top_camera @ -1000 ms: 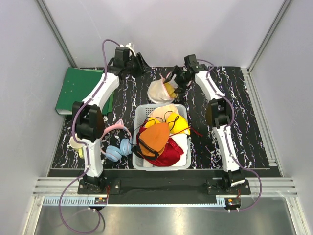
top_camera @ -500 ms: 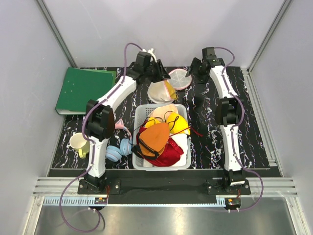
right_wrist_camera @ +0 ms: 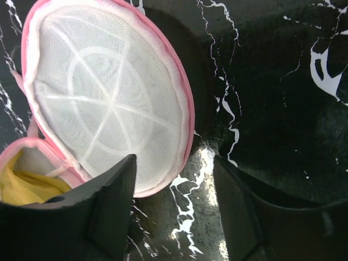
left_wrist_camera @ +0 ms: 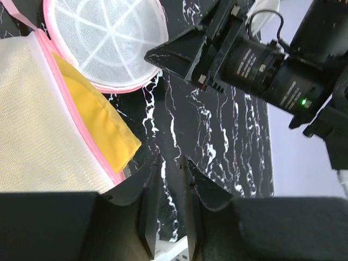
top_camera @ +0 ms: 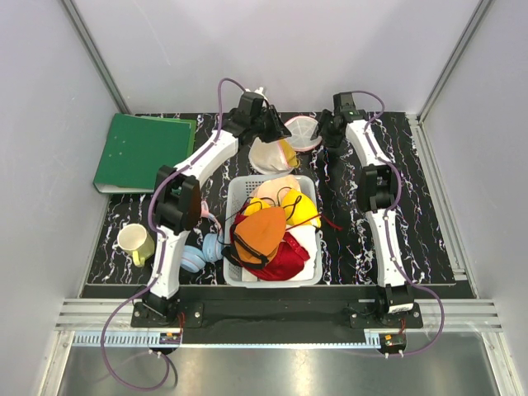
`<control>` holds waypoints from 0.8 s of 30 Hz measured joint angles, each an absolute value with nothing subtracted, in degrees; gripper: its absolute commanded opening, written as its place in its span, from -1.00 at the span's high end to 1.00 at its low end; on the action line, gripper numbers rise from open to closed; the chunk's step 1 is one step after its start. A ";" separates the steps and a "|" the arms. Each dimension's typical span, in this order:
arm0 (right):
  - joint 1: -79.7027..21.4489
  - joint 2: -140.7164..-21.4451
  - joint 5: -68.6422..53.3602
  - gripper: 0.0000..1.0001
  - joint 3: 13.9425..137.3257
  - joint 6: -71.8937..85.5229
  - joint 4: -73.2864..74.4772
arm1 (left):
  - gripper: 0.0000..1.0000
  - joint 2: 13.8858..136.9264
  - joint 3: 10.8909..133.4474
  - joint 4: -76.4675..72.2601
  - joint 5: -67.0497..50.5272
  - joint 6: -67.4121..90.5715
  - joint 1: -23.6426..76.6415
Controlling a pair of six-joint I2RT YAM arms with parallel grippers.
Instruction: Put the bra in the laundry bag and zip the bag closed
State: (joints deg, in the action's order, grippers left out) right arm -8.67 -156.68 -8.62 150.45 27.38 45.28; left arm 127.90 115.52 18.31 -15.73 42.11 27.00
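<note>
The black marbled tabletop is walled in by grey panels. The laundry bag lies unzipped, the bra tucked inside; the left pincer is nearly closed, empty, and the right pincer is spread, empty.

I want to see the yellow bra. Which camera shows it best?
The left wrist view: the bra pokes big and clear out of the open laundry bag. The right wrist view shows just a corner; the top view, a tiny bit.

Bright even light; wrist views sharp, foreground fingers dark.
</note>
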 measured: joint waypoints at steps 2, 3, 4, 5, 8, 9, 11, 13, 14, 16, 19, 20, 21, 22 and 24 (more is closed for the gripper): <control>-8.62 -156.73 -8.67 -0.16 150.41 28.49 45.15 | 0.51 128.05 115.79 18.24 -15.31 43.55 27.00; -8.58 -156.73 -8.84 -0.13 150.41 29.39 44.86 | 0.51 128.05 115.79 18.24 -15.11 44.21 27.03; -8.51 -156.73 -9.10 -0.11 150.41 30.24 44.66 | 0.51 128.05 115.79 18.24 -14.90 45.15 27.09; -8.47 -156.73 -9.17 -0.06 150.41 30.81 44.62 | 0.51 128.05 115.79 18.26 -14.66 45.78 27.14; -8.25 -156.86 -9.76 0.06 150.41 33.17 44.56 | 0.49 128.05 115.72 18.24 -13.78 47.27 27.31; -8.16 -157.03 -10.07 0.06 150.43 33.85 44.56 | 0.49 128.05 115.68 18.24 -13.50 47.75 27.40; -7.94 -157.67 -10.48 0.05 150.76 35.16 44.53 | 0.49 128.05 115.63 18.26 -13.26 48.34 27.51; -7.73 -158.32 -11.09 0.04 150.82 36.49 44.49 | 0.49 127.66 114.93 18.09 -13.15 48.75 27.57; -7.68 -158.34 -11.25 0.03 150.89 37.01 44.49 | 0.49 127.31 114.39 18.09 -13.06 48.97 27.66; -7.51 -158.34 -11.49 0.06 150.89 37.89 44.62 | 0.48 126.37 113.08 18.11 -12.86 49.41 27.73; -7.42 -158.56 -11.60 0.43 151.24 38.52 44.93 | 0.48 124.90 111.68 18.17 -12.49 49.41 27.81; -7.40 -158.76 -11.64 0.52 151.41 38.83 44.97 | 0.47 124.40 111.39 18.20 -12.34 49.36 27.81; -7.38 -159.02 -11.70 0.62 151.57 38.81 45.01 | 0.47 124.01 111.22 18.24 -12.21 49.28 27.81; -7.38 -159.24 -11.94 0.68 151.61 38.89 45.01 | 0.47 123.44 111.04 18.31 -12.01 49.01 27.81; -7.35 -159.33 -12.49 0.77 151.61 38.61 45.10 | 0.47 122.15 110.37 18.35 -11.51 48.25 27.81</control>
